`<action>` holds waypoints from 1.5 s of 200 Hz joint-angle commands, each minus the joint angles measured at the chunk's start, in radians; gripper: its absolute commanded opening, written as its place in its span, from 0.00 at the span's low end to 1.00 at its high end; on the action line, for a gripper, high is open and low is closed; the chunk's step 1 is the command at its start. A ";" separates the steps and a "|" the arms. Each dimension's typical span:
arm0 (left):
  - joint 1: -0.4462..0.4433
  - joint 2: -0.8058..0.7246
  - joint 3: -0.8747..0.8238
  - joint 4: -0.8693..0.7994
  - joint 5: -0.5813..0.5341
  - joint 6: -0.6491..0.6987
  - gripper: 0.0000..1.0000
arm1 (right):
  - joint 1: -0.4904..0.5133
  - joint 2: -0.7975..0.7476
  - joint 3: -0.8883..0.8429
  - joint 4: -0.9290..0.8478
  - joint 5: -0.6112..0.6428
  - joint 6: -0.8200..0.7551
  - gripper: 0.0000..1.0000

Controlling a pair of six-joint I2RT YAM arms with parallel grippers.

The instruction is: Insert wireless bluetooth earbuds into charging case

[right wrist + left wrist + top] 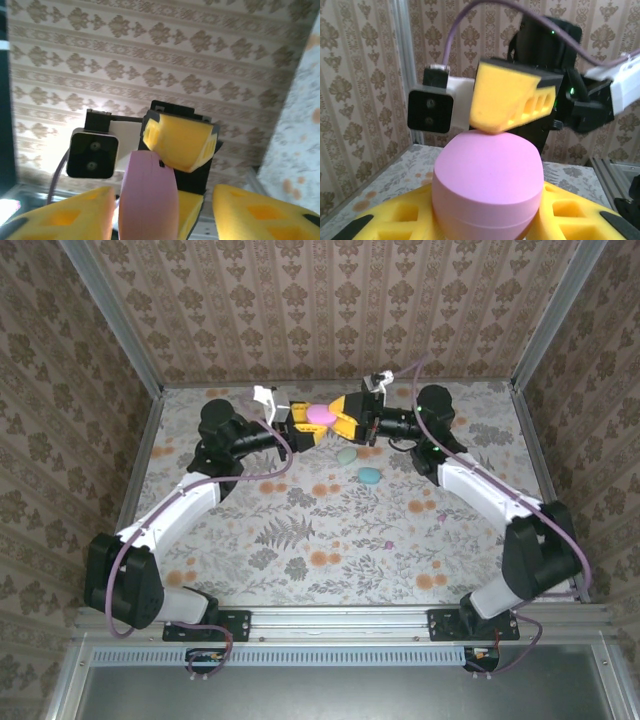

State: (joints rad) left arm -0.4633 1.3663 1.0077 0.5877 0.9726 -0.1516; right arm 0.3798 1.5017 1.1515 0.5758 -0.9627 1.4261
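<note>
Now left jaws clench the smooth rounded pink plastic charging case point(321, 414); right jaws gape. Likely slippery, so pinch its broad faces.

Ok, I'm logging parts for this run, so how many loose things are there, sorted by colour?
Pink: 1, the pink case, up between the two grippers.
Pale green: 1, the pale green piece on the table.
Light blue: 1, the light blue piece beside it.
Total: 3
</note>
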 commanded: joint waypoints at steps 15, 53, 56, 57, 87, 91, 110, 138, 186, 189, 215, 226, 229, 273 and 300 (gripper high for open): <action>-0.031 -0.022 -0.025 0.007 -0.003 0.007 0.33 | -0.001 -0.185 0.086 -0.591 0.157 -0.650 0.67; -0.060 -0.018 -0.051 0.050 -0.028 -0.033 0.33 | 0.047 -0.279 0.015 -0.704 0.308 -1.020 0.62; -0.062 -0.018 -0.052 0.052 -0.030 -0.036 0.33 | 0.051 -0.283 0.012 -0.710 0.311 -1.044 0.62; -0.062 -0.018 -0.052 0.053 -0.031 -0.037 0.33 | 0.052 -0.284 0.012 -0.712 0.312 -1.052 0.62; -0.080 -0.016 -0.056 0.059 -0.034 -0.049 0.33 | 0.064 -0.295 0.006 -0.756 0.351 -1.148 0.61; -0.081 -0.016 -0.056 0.060 -0.035 -0.050 0.33 | 0.064 -0.293 0.008 -0.767 0.356 -1.156 0.61; -0.084 -0.017 -0.057 0.064 -0.034 -0.057 0.33 | 0.065 -0.285 0.026 -0.814 0.391 -1.182 0.61; -0.089 -0.016 -0.053 0.057 -0.017 -0.056 0.33 | 0.065 -0.279 0.036 -0.831 0.427 -1.177 0.60; -0.095 -0.019 -0.038 -0.022 0.022 0.000 0.33 | 0.054 -0.272 0.036 -0.751 0.381 -1.054 0.60; -0.095 -0.019 -0.038 -0.025 0.022 0.004 0.33 | 0.052 -0.270 0.039 -0.748 0.372 -1.046 0.60; -0.095 -0.022 -0.038 -0.042 0.014 0.019 0.33 | 0.038 -0.259 0.056 -0.732 0.306 -0.995 0.61; -0.095 -0.023 -0.038 -0.042 0.008 0.021 0.33 | 0.036 -0.259 0.054 -0.723 0.286 -0.983 0.61; -0.095 -0.023 -0.038 -0.042 0.008 0.021 0.33 | 0.035 -0.259 0.054 -0.722 0.282 -0.983 0.61; -0.095 -0.023 -0.041 -0.029 -0.002 0.017 0.33 | 0.032 -0.244 0.050 -0.715 0.233 -0.971 0.63; -0.095 -0.025 -0.041 -0.039 0.005 0.020 0.33 | 0.029 -0.239 0.048 -0.698 0.255 -0.949 0.63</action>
State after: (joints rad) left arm -0.5484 1.3659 0.9615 0.5606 0.9455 -0.1566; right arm 0.4149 1.2541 1.1679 -0.1856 -0.6964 0.4404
